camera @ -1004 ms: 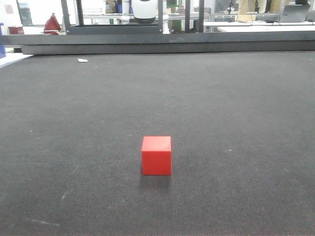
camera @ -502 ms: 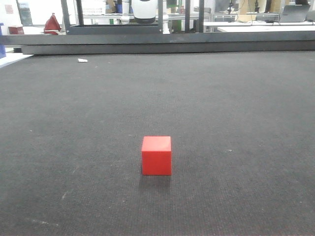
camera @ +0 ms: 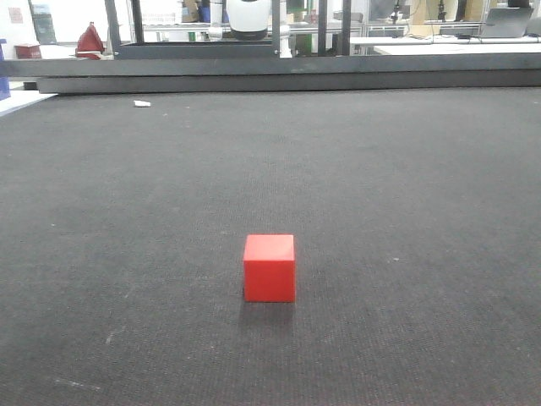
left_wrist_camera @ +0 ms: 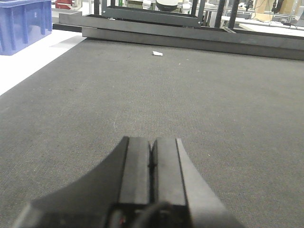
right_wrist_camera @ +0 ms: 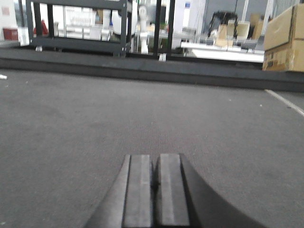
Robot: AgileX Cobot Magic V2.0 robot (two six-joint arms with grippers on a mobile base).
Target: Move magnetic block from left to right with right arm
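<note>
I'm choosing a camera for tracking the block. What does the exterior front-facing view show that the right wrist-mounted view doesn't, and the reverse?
Only the front-facing view shows the small matte red cube, sitting alone on the mat with nothing touching it. Only the right wrist view shows the right arm's black gripper, fingers pressed together and holding nothing, plus a brown cardboard box at far right. Both show the dark grey woven mat and the black rail along its far edge.

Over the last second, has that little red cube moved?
No. The red cube keeps the same spot relative to the white scrap far behind it.
</note>
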